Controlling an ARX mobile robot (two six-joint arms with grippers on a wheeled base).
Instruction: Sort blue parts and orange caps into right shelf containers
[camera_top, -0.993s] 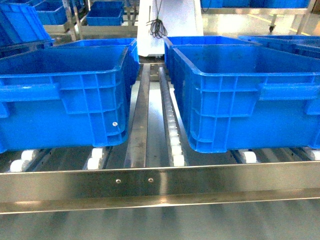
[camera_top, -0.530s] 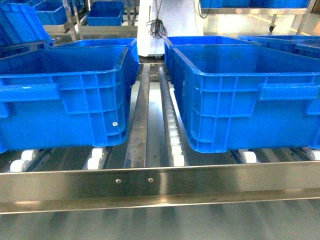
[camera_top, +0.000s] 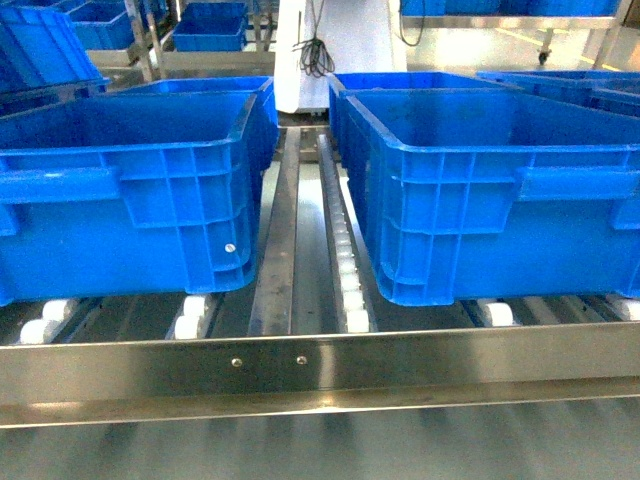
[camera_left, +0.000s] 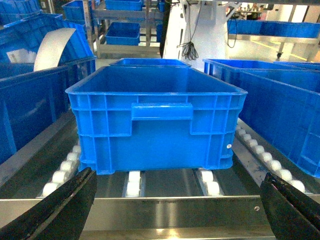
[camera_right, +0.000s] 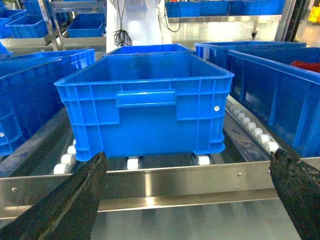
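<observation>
Our left gripper (camera_left: 175, 210) and right gripper (camera_right: 187, 200) both gape wide, holding nothing, each facing a blue ribbed plastic crate (camera_left: 155, 115) (camera_right: 145, 100) on the roller shelf (camera_top: 320, 365). We see no blue parts or orange caps in any view, so we should locate them before reaching anywhere.

A brushed stainless-steel front rail (camera_top: 300, 365) with two small screws is seen across the foreground. Behind it, lanes of white plastic rollers (camera_top: 348, 280) are set between steel guide strips (camera_top: 280, 240). Further back, a white column (camera_top: 335, 50) with a bundle of black cables (camera_top: 316, 55) hanging on it is visible. Metal racking (camera_left: 97, 30) is seen at the far left, and a pale, brightly lit floor (camera_top: 470, 55) lies beyond.
</observation>
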